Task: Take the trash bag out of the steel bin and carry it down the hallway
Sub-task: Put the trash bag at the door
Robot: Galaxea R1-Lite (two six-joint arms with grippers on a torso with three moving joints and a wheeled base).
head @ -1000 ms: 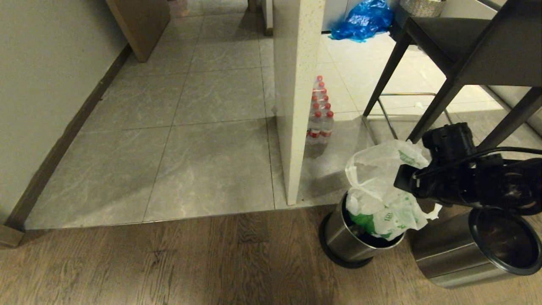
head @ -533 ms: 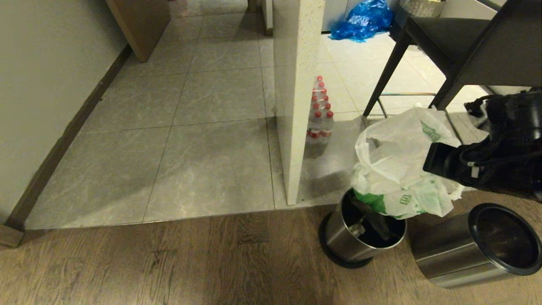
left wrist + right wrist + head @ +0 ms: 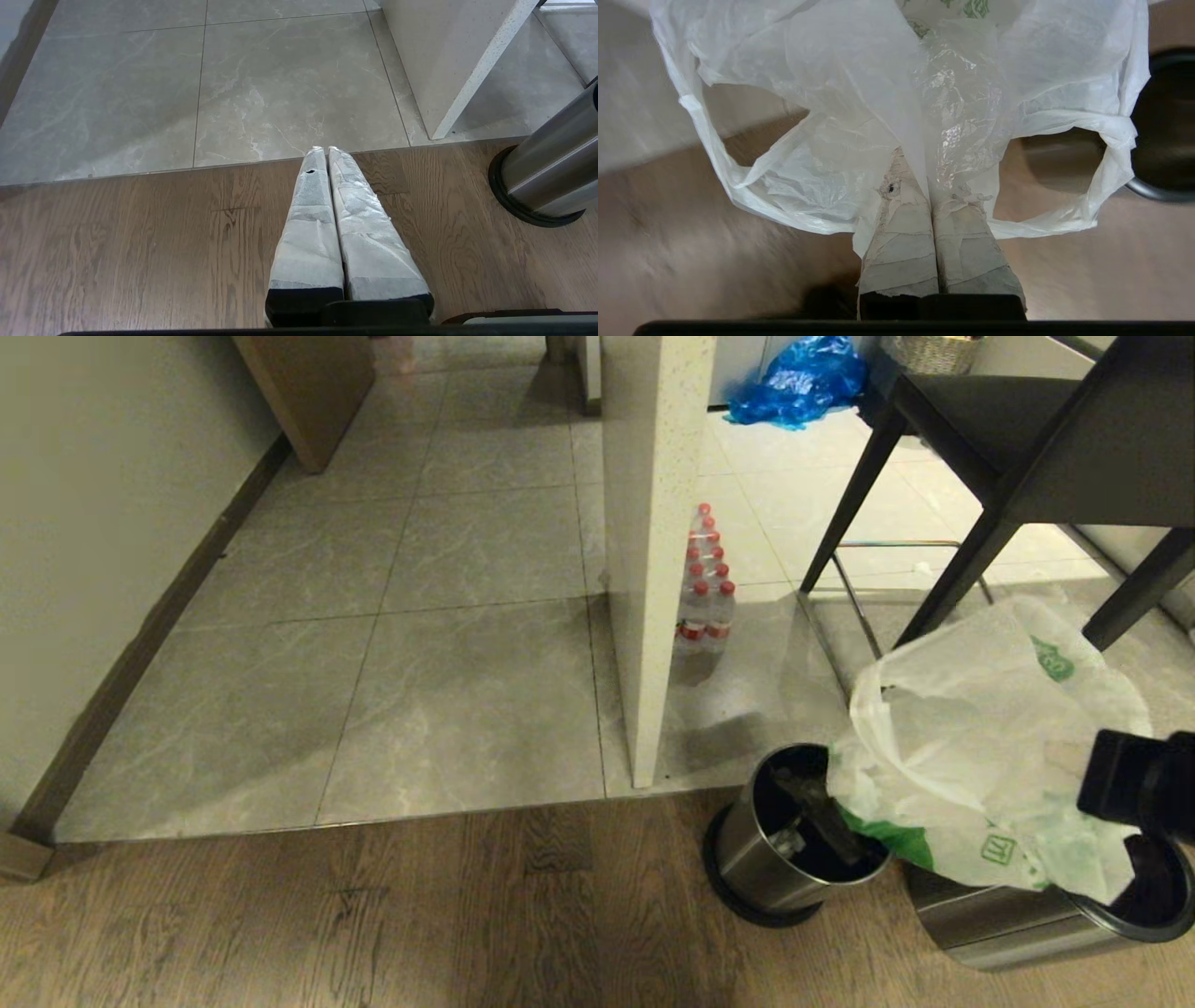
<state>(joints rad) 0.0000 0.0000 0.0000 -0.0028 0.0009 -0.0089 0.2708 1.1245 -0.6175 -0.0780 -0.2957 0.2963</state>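
Head view: right tool (image 3: 930, 186) pinching trash bag (image 3: 971, 747)

Grey tiles (image 3: 467, 700), wood planks (image 3: 373, 915) (dark chair (image 3: 1027, 439))

Surroundings beyond the task: floor, furniture and stored items.

A pack of water bottles (image 3: 702, 593) with red caps stands on the tile against the speckled white partition (image 3: 653, 551). A shiny blue plastic bag (image 3: 801, 378) lies on the pale tiles at the back, near a woven basket (image 3: 929, 350). A dark chair (image 3: 1018, 457) stands at right. A second steel cylinder (image 3: 1018, 919) stands upright on the brown wood-plank floor (image 3: 373, 915).
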